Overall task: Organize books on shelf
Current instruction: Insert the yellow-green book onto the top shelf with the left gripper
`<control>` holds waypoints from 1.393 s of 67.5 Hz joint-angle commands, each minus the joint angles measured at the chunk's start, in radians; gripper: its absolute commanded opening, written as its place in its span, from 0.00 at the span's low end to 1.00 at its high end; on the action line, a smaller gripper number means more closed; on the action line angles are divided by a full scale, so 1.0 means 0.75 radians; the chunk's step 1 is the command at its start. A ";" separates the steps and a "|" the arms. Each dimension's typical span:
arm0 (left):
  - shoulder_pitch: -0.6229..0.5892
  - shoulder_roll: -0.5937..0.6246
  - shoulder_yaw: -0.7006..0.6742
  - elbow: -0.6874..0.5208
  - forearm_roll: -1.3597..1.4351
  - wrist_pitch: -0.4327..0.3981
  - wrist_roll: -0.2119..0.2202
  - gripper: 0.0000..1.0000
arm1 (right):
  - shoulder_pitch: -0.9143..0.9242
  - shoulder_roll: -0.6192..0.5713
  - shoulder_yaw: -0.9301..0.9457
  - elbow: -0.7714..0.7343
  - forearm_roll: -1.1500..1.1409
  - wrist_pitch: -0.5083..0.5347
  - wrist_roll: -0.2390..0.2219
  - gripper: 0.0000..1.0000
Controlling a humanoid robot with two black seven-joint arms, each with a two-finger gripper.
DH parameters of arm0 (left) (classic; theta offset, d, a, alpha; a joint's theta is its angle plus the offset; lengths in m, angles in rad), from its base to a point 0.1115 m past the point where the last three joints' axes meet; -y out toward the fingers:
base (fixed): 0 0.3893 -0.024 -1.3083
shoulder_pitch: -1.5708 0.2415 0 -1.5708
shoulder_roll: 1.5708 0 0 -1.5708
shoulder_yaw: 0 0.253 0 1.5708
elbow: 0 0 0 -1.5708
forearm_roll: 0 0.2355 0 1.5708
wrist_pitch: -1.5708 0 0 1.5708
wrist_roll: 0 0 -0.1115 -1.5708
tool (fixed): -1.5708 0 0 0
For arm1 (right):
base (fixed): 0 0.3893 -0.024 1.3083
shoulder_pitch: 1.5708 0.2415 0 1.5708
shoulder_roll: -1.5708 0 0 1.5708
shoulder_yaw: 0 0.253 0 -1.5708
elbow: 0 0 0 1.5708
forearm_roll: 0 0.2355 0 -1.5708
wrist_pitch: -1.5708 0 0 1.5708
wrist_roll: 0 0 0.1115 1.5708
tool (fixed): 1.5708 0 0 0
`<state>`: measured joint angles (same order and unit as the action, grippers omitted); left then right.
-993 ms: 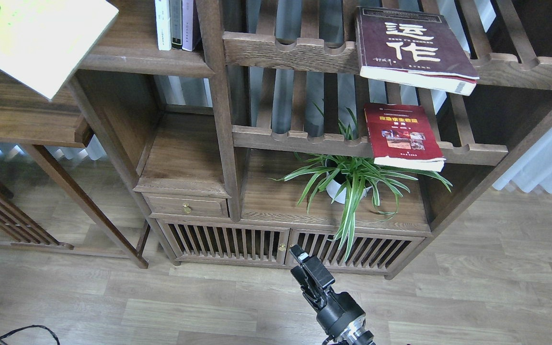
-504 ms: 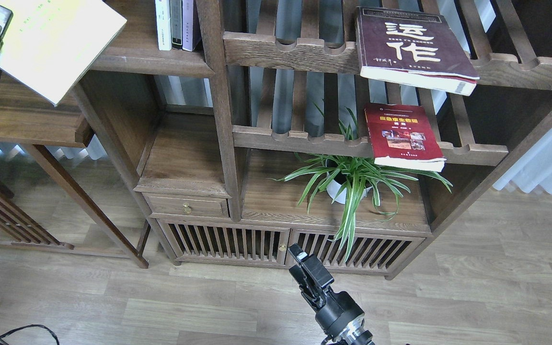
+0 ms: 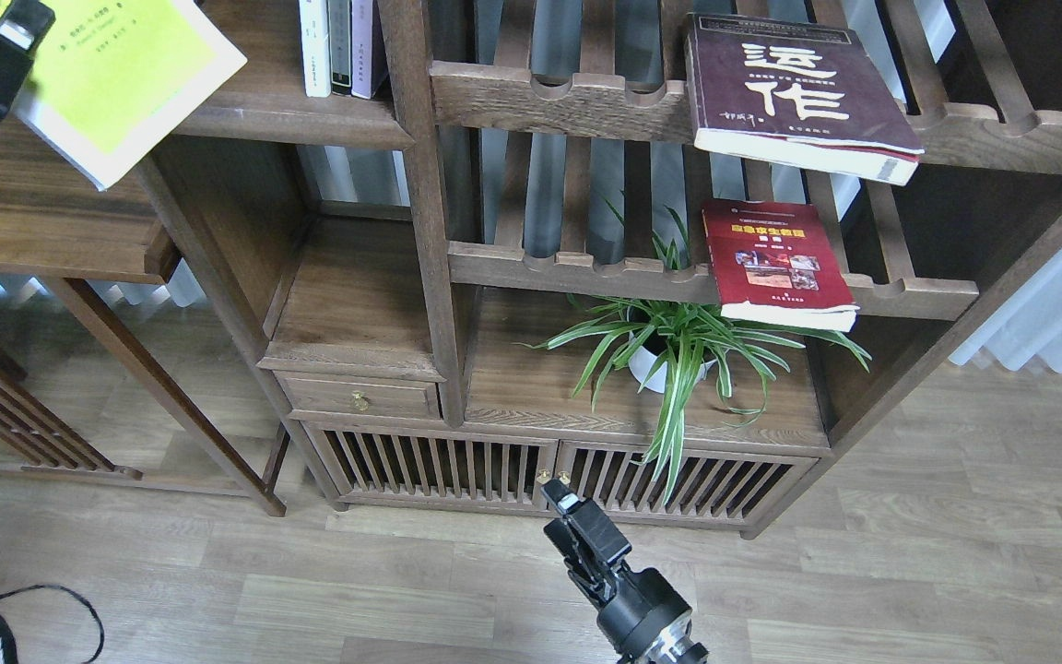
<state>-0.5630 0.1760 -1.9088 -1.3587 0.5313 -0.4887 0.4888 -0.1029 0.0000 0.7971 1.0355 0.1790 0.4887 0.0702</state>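
Note:
My left gripper (image 3: 4,48) is at the top left, shut on the left edge of the yellow-green book (image 3: 116,88). The book hangs tilted in the air, its cover facing me and its right corner over the shelf (image 3: 259,106). That shelf is a solid dark-brown board with thin upright books at its right end. The thick maroon book (image 3: 794,92) lies on the upper slatted rack, overhanging the front rail. The red book (image 3: 775,263) lies on the lower slatted rack. My right gripper (image 3: 570,518) hovers low over the floor in front of the cabinet, too dark to tell its fingers apart.
Thin white, dark and lilac books (image 3: 342,46) stand on the shelf's right end. A spider plant (image 3: 674,346) in a white pot sits under the red book. A wooden post (image 3: 420,184) divides shelf from racks. A lower side ledge (image 3: 61,235) lies under the held book.
The left gripper moved right with the yellow-green book, whose bright cover still faces me. The right gripper drifted slightly left.

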 commanded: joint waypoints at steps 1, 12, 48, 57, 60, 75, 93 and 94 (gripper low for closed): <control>-0.033 -0.004 0.001 0.008 0.093 0.000 0.000 0.03 | 0.000 0.000 -0.001 0.000 -0.008 0.000 -0.002 0.98; -0.051 -0.004 0.001 0.026 0.183 0.000 0.000 0.03 | 0.000 0.000 -0.001 0.002 -0.008 0.000 -0.004 0.98; -0.141 -0.008 0.097 0.108 0.457 0.000 -0.173 0.06 | 0.000 0.000 -0.028 0.010 -0.010 0.000 -0.004 0.98; -0.143 -0.004 0.176 0.118 0.521 0.000 -0.300 0.08 | 0.000 0.000 -0.034 0.014 -0.010 0.000 -0.004 0.98; -0.143 -0.004 0.195 0.120 0.533 0.009 -0.329 0.08 | 0.000 0.000 -0.036 0.014 -0.010 0.000 -0.004 0.98; -0.164 -0.008 0.309 0.161 0.672 0.271 -0.586 0.12 | 0.000 0.000 -0.042 0.014 -0.010 0.000 -0.004 0.98; -0.168 0.013 0.512 0.161 0.789 0.652 -0.789 0.24 | -0.002 0.000 -0.042 0.016 -0.010 0.000 -0.004 0.98; -0.168 0.015 0.516 0.161 0.789 0.652 -0.791 0.23 | -0.002 0.000 -0.042 0.016 -0.010 0.000 -0.004 0.98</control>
<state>-0.6895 0.1814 -1.5580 -1.2382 1.1172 -0.0274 -0.0873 -0.1027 0.0000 0.7647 1.0476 0.1718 0.4887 0.0674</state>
